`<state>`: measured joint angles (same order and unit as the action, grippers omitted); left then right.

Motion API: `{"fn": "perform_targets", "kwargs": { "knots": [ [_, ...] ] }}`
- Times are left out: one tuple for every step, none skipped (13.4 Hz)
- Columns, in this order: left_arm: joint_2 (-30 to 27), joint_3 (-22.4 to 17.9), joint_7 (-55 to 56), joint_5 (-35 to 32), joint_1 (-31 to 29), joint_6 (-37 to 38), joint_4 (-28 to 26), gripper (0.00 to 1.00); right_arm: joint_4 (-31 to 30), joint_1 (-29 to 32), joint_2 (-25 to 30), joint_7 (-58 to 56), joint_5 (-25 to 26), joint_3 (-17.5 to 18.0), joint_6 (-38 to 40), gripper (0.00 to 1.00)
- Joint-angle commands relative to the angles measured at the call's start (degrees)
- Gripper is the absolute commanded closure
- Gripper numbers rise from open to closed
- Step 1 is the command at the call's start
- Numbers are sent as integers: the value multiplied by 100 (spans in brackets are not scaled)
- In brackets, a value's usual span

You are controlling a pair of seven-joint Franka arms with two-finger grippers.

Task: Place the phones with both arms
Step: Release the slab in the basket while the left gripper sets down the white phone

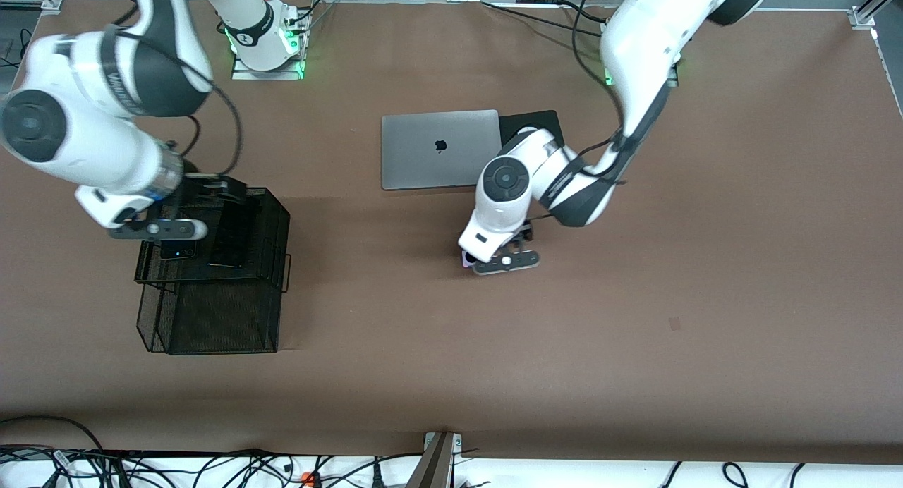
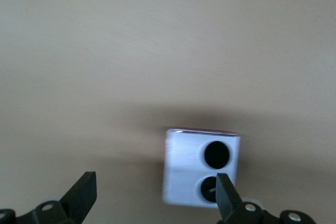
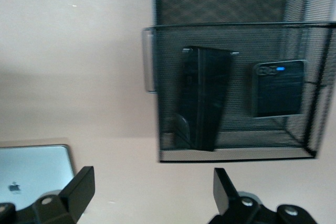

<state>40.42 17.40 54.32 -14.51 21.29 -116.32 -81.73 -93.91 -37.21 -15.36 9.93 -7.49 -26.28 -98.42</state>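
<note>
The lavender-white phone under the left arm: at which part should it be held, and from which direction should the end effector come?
The lavender-white phone lies flat on the bare table, lenses up. The best hold is probably across its two opposite side edges, coming straight down from above. The left end effector is open over it, wide enough to straddle the body. The right end effector is open over the black mesh basket.

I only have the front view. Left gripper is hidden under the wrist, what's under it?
Observer: The lavender-white phone, lying flat on the table, lenses up. The left gripper is open over it, fingers not touching.
Operator: And the mesh basket, what's inside?
Observer: Right wrist view shows the long slim black slab and the small black flip phone side by side in the basket's upper tray.
Operator: Right gripper holding anything?
Observer: No. The right gripper is open and empty, over the basket.
</note>
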Motion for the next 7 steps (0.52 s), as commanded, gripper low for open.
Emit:
{"fn": "perform_targets", "kwargs": {
  "knots": [
    [-823, 18, -62, -149, -501, 1072, -185, 0, 548, -6, -519, 928, -68, 551, -211, 0],
    [-1025, 9, -97, -157, -729, 1398, -168, 0, 610, -6, -651, 1306, -59, 823, -369, 0],
    [-1175, 62, -271, -123, -1106, 1549, -133, 0, 662, -15, -774, 1675, -59, 1078, -580, 0],
    [-1281, 71, -787, -87, -1362, 1707, -89, 0, 698, -15, -923, 2026, -59, 1368, -834, 0],
    [-1361, 45, -1366, -87, -1556, 1926, -89, 0, 829, -23, -1160, 2343, -33, 1675, -1132, 0],
    [-1448, 27, -1824, -87, -1775, 2111, -89, 0, 1004, -76, -1388, 2721, 46, 1861, -1301, 0],
    [-1528, 44, -2238, -87, -2039, 2165, -89, 0, 1232, -137, -1660, 3090, 133, 2037, -1398, 0]
  ]
}}
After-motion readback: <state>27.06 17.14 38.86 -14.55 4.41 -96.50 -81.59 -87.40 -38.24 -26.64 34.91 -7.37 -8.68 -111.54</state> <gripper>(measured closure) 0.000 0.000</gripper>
